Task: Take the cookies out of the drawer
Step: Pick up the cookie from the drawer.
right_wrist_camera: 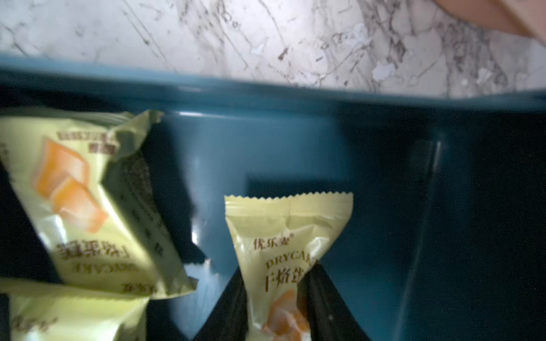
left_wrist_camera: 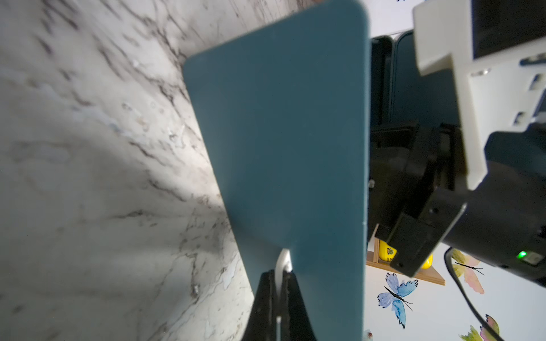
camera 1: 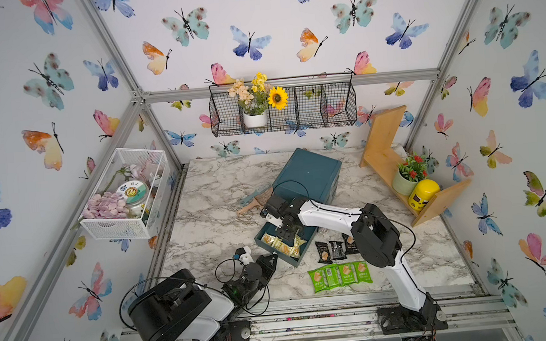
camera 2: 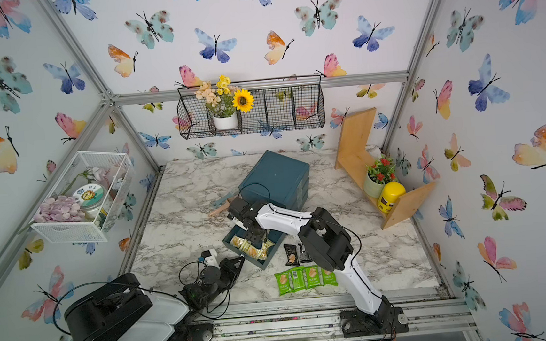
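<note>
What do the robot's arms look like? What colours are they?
Both have smooth white shells, the left arm and the right arm, with chunky black round joints. Thin black cables loop along them. The left gripper and right gripper are black, with pointed, wedge-shaped fingers. A small green light glows near the right wrist.

Both top views: high over near edge, looking down, sharing whole table [camera 1: 208, 216]. L wrist cam hugs drawer [left_wrist_camera: 280, 147] front; R wrist cam inside it, v. close on cookies [right_wrist_camera: 283, 236].
</note>
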Robot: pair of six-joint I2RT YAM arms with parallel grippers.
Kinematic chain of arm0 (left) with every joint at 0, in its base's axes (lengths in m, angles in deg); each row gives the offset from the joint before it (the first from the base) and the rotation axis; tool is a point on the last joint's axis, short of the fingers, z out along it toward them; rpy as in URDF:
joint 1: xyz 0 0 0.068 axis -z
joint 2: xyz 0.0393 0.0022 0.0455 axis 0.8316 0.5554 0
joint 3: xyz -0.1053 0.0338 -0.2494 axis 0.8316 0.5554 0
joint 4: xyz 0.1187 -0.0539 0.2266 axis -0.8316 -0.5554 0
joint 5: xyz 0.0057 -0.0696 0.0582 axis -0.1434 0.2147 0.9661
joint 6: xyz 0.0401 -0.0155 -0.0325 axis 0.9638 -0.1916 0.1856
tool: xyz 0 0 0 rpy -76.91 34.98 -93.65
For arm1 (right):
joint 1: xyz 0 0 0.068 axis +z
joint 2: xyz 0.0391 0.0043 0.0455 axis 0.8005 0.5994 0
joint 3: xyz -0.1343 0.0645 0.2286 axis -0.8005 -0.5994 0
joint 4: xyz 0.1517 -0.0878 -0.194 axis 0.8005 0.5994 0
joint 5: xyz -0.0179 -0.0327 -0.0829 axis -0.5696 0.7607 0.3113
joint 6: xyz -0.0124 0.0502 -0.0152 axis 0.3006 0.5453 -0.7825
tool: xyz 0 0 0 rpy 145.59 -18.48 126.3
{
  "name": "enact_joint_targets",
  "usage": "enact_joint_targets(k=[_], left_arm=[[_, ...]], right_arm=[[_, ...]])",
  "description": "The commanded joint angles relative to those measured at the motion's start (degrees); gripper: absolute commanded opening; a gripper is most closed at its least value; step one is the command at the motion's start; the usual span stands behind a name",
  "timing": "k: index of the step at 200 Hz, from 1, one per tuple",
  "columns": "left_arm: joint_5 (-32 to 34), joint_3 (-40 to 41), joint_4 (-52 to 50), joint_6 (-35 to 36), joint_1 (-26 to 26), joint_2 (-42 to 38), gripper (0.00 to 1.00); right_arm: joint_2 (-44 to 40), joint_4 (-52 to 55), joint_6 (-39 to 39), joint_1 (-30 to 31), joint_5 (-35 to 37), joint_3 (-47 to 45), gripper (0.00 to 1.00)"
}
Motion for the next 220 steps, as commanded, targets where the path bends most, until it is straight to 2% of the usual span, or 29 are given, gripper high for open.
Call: enact_joint_targets(k=[1,62,122,154,220], left_arm=[[1.5,0.1,-5.2,1.0,0.1,-0.1,0.0],[1.5,-0.1,-5.3,1.0,0.1,0.0,0.0],[1.3,-0.5,-5.5,1.0,0.2,0.4,0.0],[1.2,-0.5,-5.6,0.9,0.1,0.3,0.0],[1.2,-0.5,-5.9,0.9,0.1,0.1,0.0]], right_arm=[[0.6,1.2,-0.1,-0.4,-1.9,0.9,0.32],[-2.3,1.6,0.6,-0.4,-2.9,0.2,0.3],[-0.9,0.5,1.9,-0.5,-1.5,-1.7,0.46],[0.1,0.4,2.3,-1.1,-2.5,-1.6,0.5],[2.3,1.3,2.2,-2.8,-6.4,-1.4,0.47]])
